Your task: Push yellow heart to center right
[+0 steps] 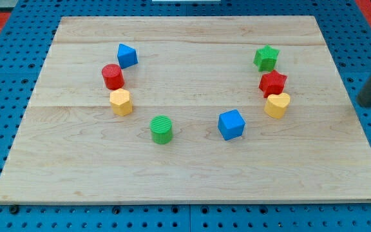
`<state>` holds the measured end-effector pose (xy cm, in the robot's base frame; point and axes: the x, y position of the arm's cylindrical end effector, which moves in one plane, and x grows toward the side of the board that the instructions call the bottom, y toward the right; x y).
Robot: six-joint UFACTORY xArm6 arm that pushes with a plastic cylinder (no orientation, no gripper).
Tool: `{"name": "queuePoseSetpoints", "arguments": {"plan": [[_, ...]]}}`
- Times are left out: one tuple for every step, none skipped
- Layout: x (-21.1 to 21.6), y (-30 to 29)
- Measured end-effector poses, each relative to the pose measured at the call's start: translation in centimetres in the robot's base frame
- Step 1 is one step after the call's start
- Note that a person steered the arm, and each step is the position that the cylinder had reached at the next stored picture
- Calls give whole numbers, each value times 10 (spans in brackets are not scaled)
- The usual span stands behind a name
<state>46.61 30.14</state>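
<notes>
The yellow heart (pixel 277 105) lies on the wooden board (pixel 185 180) at the view's right of centre. It touches the red star (pixel 272 83) just above it, and a green star (pixel 266 58) sits above that. My tip (pixel 368 102) is the lower end of a dark rod at the view's right edge. It is past the board's right side, well to the right of the yellow heart and at about the same height in the view.
A blue cube (pixel 231 124) lies left of and below the heart. A green cylinder (pixel 161 129) is at lower centre. At the left stand a yellow hexagon (pixel 120 102), a red cylinder (pixel 113 76) and a blue block (pixel 127 55).
</notes>
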Motion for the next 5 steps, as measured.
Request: {"name": "queuePoseSetpoints", "arguments": {"plan": [[11, -40], [44, -72], [55, -115], [7, -117], [-28, -67]]}}
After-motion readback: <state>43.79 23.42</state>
